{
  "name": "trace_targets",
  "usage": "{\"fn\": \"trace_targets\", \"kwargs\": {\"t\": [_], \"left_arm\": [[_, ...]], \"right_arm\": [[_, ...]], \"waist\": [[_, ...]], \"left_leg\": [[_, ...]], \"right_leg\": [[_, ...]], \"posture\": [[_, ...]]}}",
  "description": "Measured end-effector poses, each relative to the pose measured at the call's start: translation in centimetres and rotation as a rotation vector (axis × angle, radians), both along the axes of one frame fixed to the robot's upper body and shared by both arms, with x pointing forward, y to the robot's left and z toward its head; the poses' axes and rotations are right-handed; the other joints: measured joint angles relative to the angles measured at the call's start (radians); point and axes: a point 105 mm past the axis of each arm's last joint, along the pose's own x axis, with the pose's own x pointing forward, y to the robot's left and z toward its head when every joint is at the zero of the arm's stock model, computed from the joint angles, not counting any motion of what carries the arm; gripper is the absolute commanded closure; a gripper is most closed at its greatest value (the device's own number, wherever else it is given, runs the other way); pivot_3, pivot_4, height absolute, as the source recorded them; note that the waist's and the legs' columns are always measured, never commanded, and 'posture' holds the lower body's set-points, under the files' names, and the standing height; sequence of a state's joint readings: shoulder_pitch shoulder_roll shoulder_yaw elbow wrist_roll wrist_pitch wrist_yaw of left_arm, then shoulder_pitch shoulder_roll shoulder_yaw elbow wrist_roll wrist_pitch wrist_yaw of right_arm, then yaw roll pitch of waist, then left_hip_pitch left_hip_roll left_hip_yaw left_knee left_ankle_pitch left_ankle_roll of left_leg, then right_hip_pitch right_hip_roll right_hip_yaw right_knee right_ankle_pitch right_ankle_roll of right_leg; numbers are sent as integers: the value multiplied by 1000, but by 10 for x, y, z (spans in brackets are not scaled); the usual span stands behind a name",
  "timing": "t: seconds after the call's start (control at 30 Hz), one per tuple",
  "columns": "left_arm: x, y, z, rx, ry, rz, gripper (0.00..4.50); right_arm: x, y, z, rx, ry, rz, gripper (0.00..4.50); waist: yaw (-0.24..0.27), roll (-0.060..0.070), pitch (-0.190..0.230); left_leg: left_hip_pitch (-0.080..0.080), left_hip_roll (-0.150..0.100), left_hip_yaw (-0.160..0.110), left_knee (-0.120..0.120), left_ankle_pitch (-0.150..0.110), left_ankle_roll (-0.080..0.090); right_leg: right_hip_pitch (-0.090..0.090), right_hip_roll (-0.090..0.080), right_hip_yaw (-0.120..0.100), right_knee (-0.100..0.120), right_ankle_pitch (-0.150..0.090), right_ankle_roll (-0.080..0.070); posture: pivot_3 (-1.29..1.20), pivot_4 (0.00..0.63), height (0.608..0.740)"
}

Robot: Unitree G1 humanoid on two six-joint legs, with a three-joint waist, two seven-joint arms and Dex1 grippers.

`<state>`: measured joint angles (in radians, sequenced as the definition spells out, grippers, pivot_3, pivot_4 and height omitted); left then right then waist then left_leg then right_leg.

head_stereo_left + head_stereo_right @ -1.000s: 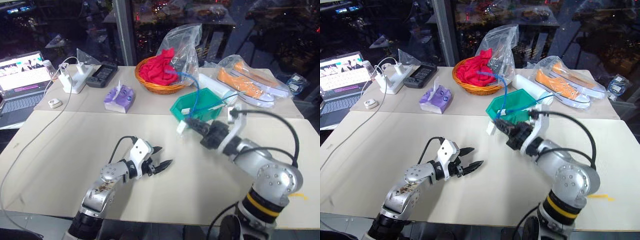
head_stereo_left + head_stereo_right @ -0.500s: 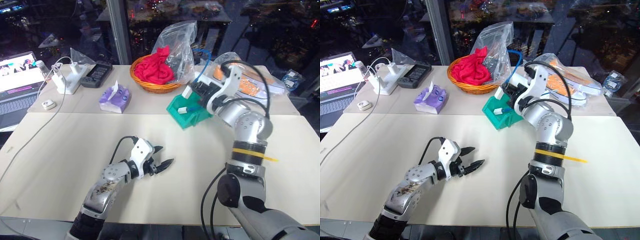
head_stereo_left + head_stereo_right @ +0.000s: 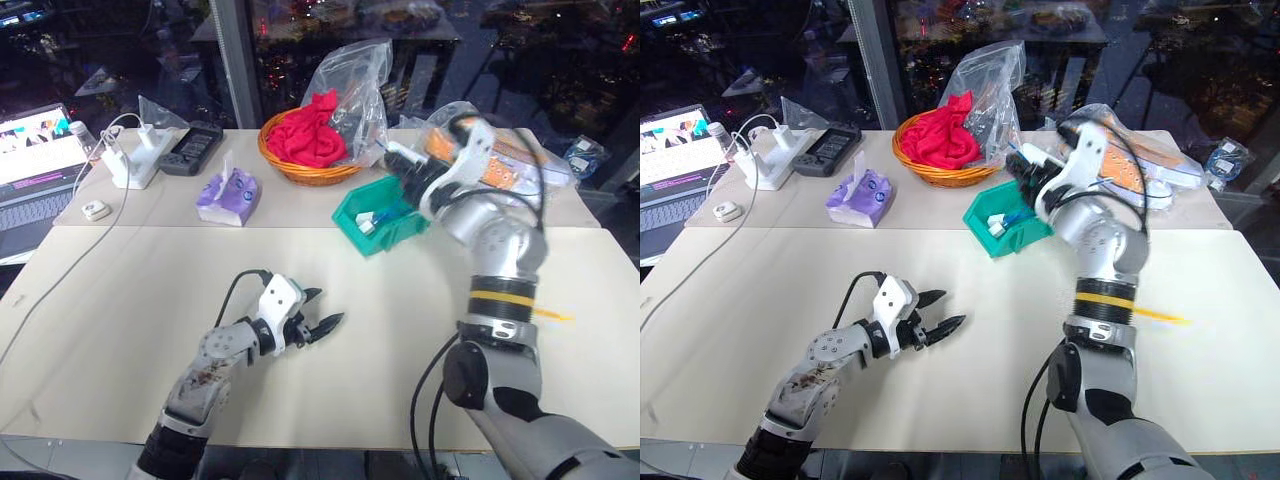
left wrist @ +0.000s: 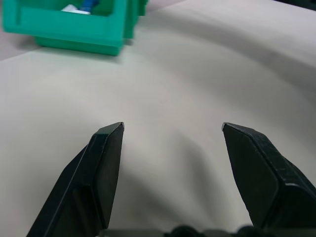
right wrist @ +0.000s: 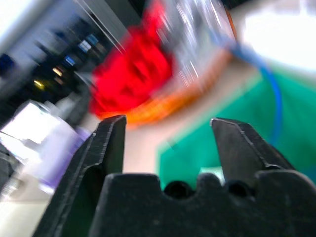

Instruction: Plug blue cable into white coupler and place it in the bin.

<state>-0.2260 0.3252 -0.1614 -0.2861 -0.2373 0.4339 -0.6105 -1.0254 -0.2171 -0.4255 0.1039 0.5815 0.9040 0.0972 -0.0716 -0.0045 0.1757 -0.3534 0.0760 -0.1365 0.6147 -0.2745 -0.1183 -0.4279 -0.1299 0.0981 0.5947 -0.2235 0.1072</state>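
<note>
Teal plastic, the bin [image 3: 385, 216] sits on the pale surface [image 3: 400, 330] beside the wicker basket [image 3: 305, 172], with the blue cable [image 3: 1013, 219] and a white coupler [image 3: 994, 224] lying inside it. The right end effector [image 3: 1025, 165] hangs just above the bin, fingers spread and released. The left end effector [image 3: 330, 324] hovers low over the surface well apart from the bin, fingers parted around nothing.

Your right gripper [image 3: 1025, 168] hangs above the far edge of the bin [image 3: 980, 215], with the cable [image 3: 1012, 214] and coupler [image 3: 995, 222] lying inside the bin beneath it. The basket [image 3: 300, 172] sits just beyond and to the left of that gripper, a bag [image 3: 355, 85] behind it, the shoes [image 3: 520, 170] to its right. Your left gripper [image 3: 318, 322] rests over the table [image 3: 120, 300], well short and left of the bin. The tissue pack [image 3: 228, 194] lies further left of the basket, the laptop [image 3: 35, 165] at the far left.
</note>
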Motion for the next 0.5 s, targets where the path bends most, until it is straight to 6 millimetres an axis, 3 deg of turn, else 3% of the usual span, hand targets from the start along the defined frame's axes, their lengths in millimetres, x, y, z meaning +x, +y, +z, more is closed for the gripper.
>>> {"fn": "trace_targets", "kwargs": {"t": [0.1, 0.3, 0.4, 0.5], "left_arm": [[3, 16, 15, -44, -40, 73, 1054], [3, 54, 39, -171, -85, 280, 1054], [10, 88, 48, -138, -171, 519, 1054], [10, 115, 50, -92, -241, 715, 1054]], "right_arm": [[-34, -8, -3, -161, -89, 53, 1368], [-89, 13, -69, -285, -22, 239, 1368], [-98, 13, -91, -398, 15, 180, 1368], [-93, 4, -119, -537, 71, 4, 1368]], "waist": [[4, 0, 0], [-1, 0, 0], [2, 0, 0], [8, -1, 0]], "left_leg": [[0, 1, 0, 1, 0, 0], [0, 1, 0, 4, 0, 1], [0, 1, 0, 12, -1, 2], [0, 1, 0, 12, -1, 1]], "right_leg": [[3, 0, -3, 0, 0, 0], [3, 0, -2, 0, 0, 0], [5, 0, -2, 1, 1, 0], [6, 0, -1, 1, 3, 1]], "posture": [[0, 150, 728], [0, 150, 728], [0, 150, 728], [0, 150, 728]]}}
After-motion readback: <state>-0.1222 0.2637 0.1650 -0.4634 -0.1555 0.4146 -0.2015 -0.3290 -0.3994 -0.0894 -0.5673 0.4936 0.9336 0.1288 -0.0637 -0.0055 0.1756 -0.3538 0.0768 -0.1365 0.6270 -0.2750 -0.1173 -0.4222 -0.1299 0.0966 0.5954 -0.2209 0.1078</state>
